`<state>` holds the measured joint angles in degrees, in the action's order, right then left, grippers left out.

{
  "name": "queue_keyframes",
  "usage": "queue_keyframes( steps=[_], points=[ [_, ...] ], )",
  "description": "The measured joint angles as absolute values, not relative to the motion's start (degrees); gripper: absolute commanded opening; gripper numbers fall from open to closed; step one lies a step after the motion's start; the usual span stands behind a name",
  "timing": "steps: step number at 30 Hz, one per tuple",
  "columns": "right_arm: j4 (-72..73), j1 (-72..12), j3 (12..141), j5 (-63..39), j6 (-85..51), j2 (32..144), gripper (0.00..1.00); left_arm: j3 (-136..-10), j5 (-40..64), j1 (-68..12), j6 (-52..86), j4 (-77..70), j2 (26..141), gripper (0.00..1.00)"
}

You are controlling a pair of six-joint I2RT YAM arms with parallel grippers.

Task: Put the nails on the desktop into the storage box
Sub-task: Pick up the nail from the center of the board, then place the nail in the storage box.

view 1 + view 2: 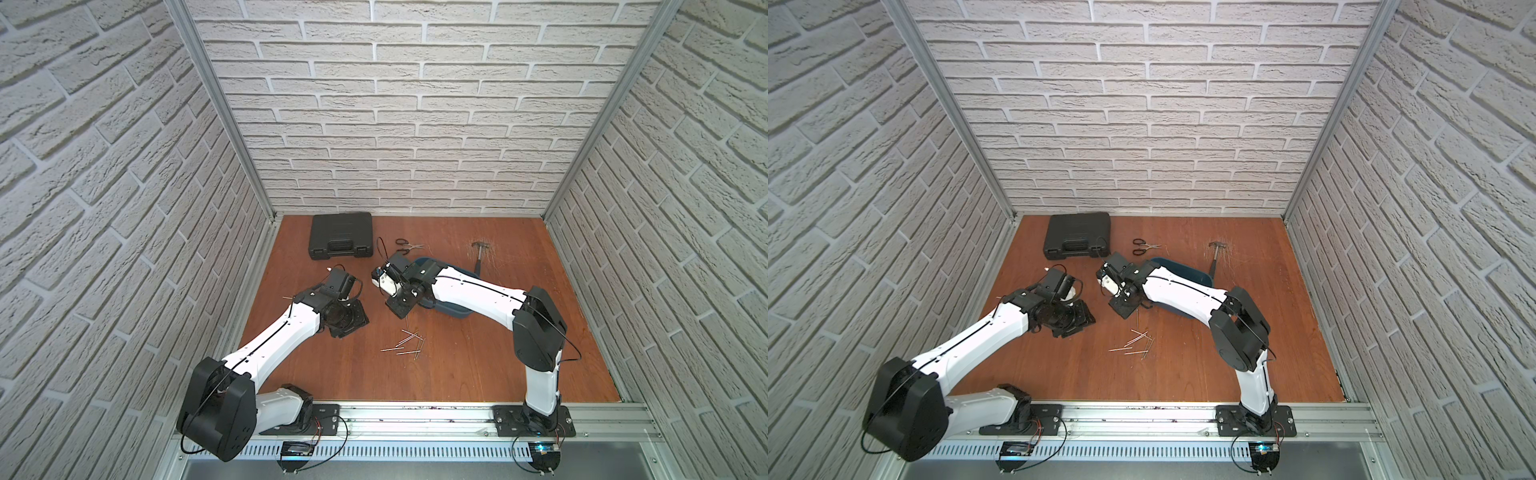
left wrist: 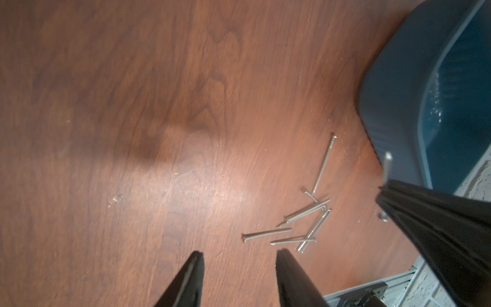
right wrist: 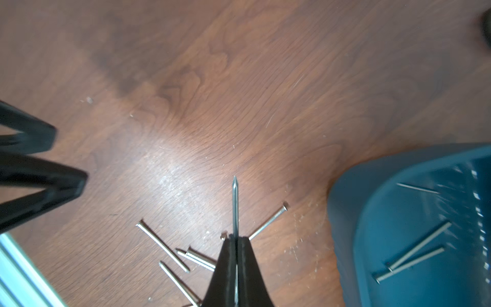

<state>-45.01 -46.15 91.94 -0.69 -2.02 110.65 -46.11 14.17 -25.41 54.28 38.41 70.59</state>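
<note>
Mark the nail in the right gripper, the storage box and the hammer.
gripped nail (image 3: pixel 235 207): right wrist view, middle of its bare shaft.
storage box (image 3: pixel 344 239): right wrist view, outer wall.
hammer (image 1: pixel 480 261): in a top view, handle.

A closed black case (image 1: pixel 340 235) sits far left. Black-handled scissors (image 1: pixel 408 247) lie just right of it. A hammer (image 1: pixel 479 258) lies farther right.

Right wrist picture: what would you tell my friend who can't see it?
The right gripper is shut on one nail, its tip sticking out over the desktop. Loose nails lie on the wood near it, and three more nails lie in the blue box.
</note>
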Motion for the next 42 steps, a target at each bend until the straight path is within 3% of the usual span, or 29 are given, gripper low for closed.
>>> queue_keyframes(
  steps=[19, 30, 42],
  points=[
    [-46.02, -28.73, 84.6, 6.7, -3.16, 103.24, 0.02, -48.51, 14.22, -25.41, 53.98, 37.67, 71.9, 0.49],
    [-45.65, -26.7, 82.15, 6.59, -4.45, 103.07, 0.33, -52.69, 14.2, -26.57, 52.99, 37.69, 76.49, 0.49],
    [-45.6, -26.65, 81.47, 4.84, -6.61, 94.7, 0.36, -56.95, 13.82, -29.15, 51.99, 37.58, 81.73, 0.48]
  ],
)
